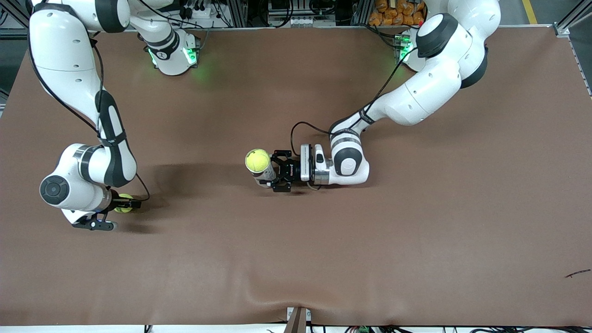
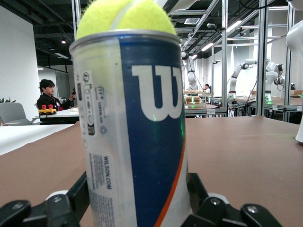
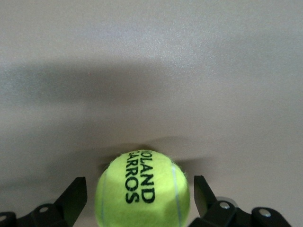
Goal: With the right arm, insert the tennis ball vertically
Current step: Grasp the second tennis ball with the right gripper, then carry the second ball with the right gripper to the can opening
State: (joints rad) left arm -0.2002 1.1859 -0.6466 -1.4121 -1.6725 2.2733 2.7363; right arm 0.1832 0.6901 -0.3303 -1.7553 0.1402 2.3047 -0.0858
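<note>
Fuzzy felt tennis ball (image 3: 142, 194); glossy plastic can (image 2: 135, 137).

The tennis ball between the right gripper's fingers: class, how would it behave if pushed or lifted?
The tennis ball is round and rests on the flat table, so a nudge would probably roll it. Its fuzzy felt likely grips well. The right gripper stands open around it, so it isn't yet held.

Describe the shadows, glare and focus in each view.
Front view: soft shadows on the table beside both arms, green glow under the bases. Left wrist view: the can is sharp, the background hall softer, bright ceiling strips. Right wrist view: a broad shadow band above the ball.
</note>
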